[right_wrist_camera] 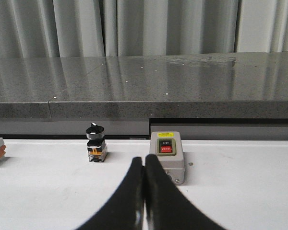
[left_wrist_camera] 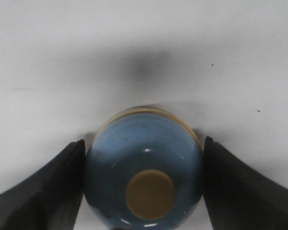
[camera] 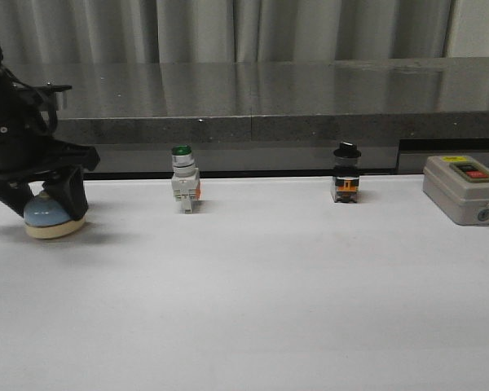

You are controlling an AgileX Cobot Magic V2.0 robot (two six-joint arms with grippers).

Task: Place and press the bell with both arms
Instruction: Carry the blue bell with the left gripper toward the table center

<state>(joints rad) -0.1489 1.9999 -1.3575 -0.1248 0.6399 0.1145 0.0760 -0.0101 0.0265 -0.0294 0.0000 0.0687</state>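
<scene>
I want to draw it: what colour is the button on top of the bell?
Cream, on the light-blue bell; the left wrist view shows it best.

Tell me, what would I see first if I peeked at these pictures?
First, the big black left arm's gripper at the far left of the white table, its fingers closed around the little blue bell. Next, a row of switches along the back edge: a green-capped switch, a black knob switch, and a grey box with a red button at the far right.
</scene>
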